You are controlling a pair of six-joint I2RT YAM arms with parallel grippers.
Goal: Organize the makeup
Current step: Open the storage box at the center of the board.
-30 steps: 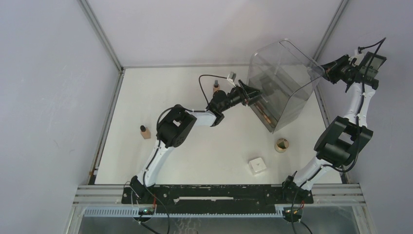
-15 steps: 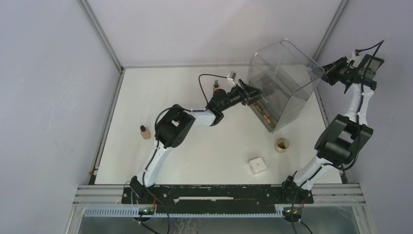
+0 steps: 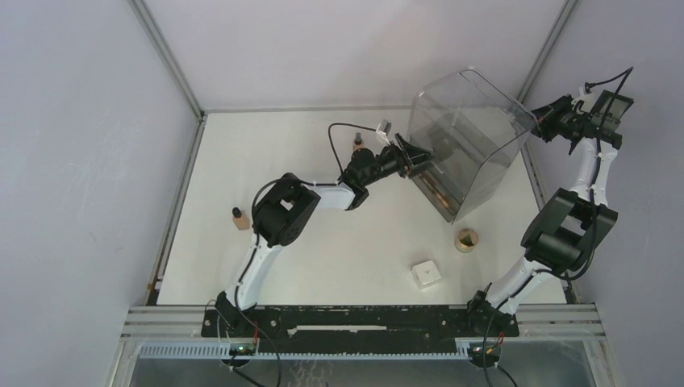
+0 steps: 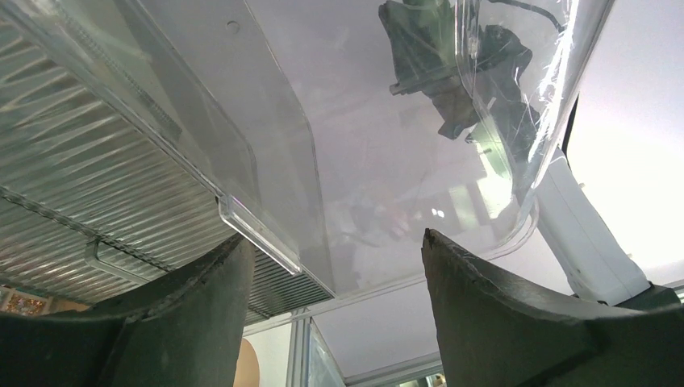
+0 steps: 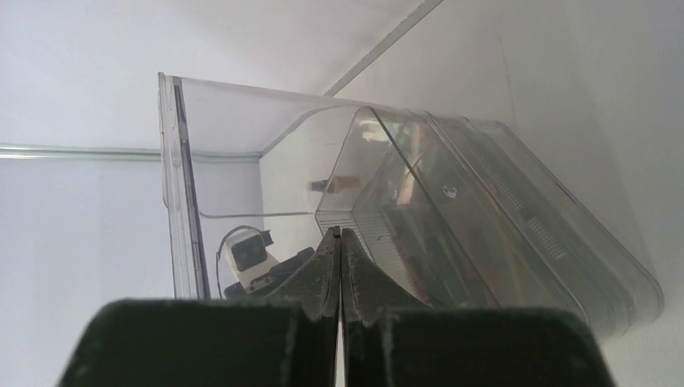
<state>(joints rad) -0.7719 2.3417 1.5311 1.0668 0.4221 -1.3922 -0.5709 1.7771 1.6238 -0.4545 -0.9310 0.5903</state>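
Observation:
The makeup lies scattered on the white table: a tan dark-capped bottle (image 3: 239,218) at the left, another bottle (image 3: 358,144) behind my left arm, a round tan puff (image 3: 466,239) and a white box (image 3: 426,273) at the front right. Thin brownish pieces (image 3: 440,192) lie along the low edge of the tilted clear bin (image 3: 468,137). My left gripper (image 3: 418,156) (image 4: 335,238) stands open at the bin's lower left edge, and the bin's ribbed base (image 4: 97,193) sits just above its fingers. My right gripper (image 3: 539,122) (image 5: 339,232) is shut, pinching the bin's thin rim at the right.
The bin is tipped up on one edge at the back right, close to the right wall and a metal frame post (image 3: 548,48). A low rail (image 3: 181,201) borders the table's left side. Both arm bases sit on the black bar (image 3: 363,318) at the near edge.
The left arm has shifted slightly left at the elbow, but its gripper and the bin have hardly moved. The right wrist has hardly moved either.

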